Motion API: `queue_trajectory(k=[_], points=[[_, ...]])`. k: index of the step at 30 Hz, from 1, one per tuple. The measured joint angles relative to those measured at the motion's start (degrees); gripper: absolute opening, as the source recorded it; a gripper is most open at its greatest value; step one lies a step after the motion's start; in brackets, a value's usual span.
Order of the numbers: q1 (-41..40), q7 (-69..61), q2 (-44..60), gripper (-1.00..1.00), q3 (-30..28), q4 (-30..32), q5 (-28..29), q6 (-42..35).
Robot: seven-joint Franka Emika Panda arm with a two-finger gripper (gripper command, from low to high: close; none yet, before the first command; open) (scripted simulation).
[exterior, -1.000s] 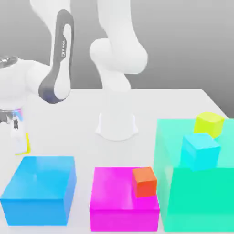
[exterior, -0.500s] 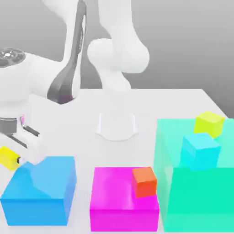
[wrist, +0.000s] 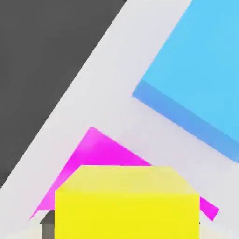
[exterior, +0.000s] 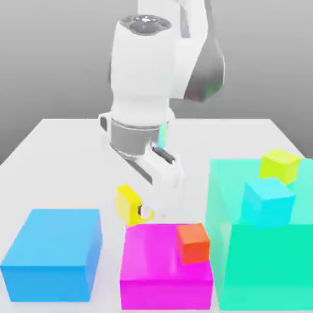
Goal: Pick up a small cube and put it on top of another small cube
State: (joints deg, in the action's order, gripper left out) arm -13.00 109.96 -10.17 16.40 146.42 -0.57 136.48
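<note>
Exterior view: gripper (exterior: 145, 211) pinches yellow cube (exterior: 129, 205) near magenta box (exterior: 166, 293), presumably carrying it toward another small cube for stacking.

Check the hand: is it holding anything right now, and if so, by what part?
Yes, the hand holds the yellow cube, gripped by two opposite sides.
</note>
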Motion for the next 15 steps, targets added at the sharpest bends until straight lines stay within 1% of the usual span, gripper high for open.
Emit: queue_trajectory(k=[3, 5, 8, 9, 15], points=[[2.20, 7.95, -1.55, -1.00, 2.74, 0.97, -4.09, -0.29], [2.07, 10.51, 0.40, -1.00, 3.63, 1.90, -3.95, 2.56], [1.82, 12.67, 5.22, -1.00, 4.15, 3.36, -2.07, 8.68], [1.78, 13.05, 6.36, 1.00, 4.24, 3.69, -1.65, 10.13], [1.76, 13.25, 6.94, 1.00, 4.29, 3.86, -1.43, 10.80]])
